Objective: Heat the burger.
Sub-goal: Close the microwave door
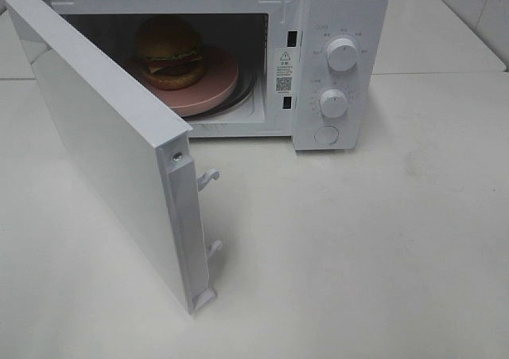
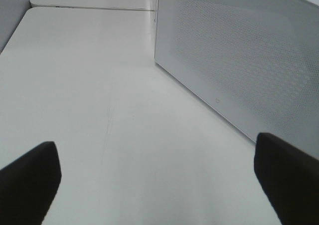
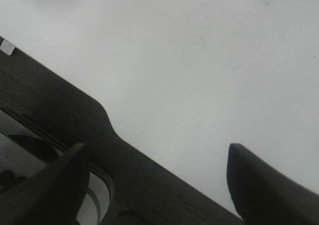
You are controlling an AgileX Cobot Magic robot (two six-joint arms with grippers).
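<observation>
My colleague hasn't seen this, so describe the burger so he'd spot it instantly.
Find the white microwave with its door swung open. Inside sits a flat pink plate, and on it the burger: the only domed, brown, layered thing there, with green lettuce showing.

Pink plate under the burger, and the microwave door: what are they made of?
Pink plate: probably ceramic or hard plastic; smooth, even, matte-looking pink with a thick rounded rim. Microwave door: white shell looks like painted metal or plastic, faintly glossy; its window shows a fine dotted mesh, likely metal behind glass.
</observation>
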